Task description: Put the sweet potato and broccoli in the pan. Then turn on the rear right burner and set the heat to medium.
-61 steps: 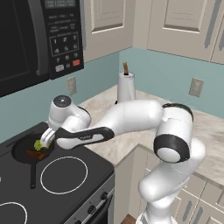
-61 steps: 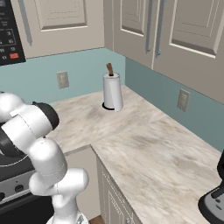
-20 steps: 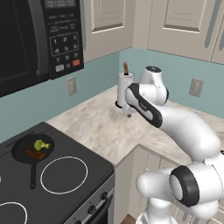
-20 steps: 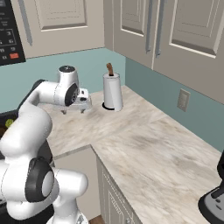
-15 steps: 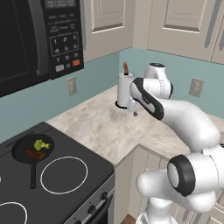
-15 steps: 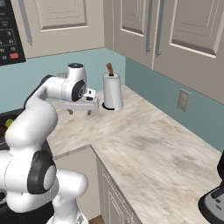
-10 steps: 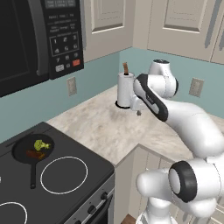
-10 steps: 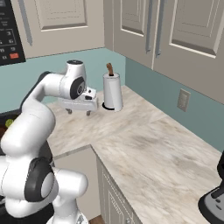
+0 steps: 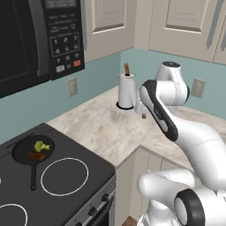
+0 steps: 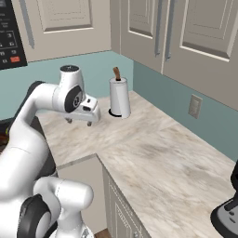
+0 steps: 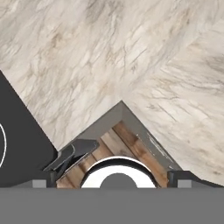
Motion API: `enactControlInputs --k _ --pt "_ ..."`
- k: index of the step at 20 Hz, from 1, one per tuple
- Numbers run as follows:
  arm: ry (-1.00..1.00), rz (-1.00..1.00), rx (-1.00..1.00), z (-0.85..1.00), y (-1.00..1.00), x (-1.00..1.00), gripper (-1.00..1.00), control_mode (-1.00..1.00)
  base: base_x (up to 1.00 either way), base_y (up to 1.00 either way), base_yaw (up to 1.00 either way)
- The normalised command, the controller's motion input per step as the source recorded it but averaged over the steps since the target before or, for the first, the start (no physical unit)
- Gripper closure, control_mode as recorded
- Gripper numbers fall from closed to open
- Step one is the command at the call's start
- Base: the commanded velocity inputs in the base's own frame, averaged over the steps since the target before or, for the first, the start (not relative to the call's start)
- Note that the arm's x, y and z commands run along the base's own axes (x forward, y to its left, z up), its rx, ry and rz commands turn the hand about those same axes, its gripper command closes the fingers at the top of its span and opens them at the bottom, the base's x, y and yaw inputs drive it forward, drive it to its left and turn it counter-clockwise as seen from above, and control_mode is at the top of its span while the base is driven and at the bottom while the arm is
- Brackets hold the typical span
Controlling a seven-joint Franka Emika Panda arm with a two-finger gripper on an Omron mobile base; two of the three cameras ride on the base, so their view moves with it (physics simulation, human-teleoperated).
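Observation:
The pan, a small black skillet with its long handle pointing forward, sits on the rear right part of the black cooktop and covers the rear right burner. Inside it lie the yellow-green broccoli and the reddish-brown sweet potato, side by side. My gripper hangs open and empty over the marble counter, well to the right of the stove and just left of the paper towel roll. One fingertip shows beside my forearm. In the hand view I look down on the counter's inner corner and the cooktop's edge.
A paper towel roll on a holder stands at the back of the counter, close to my hand. A microwave hangs over the stove. Wall cabinets run above. A dark appliance stands at the counter's far right.
My hand has swung a little away from the paper towel roll, still open. The pan and both vegetables have not moved.

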Motion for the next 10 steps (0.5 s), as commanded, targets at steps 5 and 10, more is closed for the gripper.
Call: enactControlInputs --k 5,10 --pt "-0.13 -0.11 0.00 0.00 0.00 0.04 -1.00 -1.00 0.00 0.00 0.00" --pt "-0.01 -0.01 0.00 0.01 -0.02 -0.02 -1.00 -1.00 0.00 0.00 0.00"
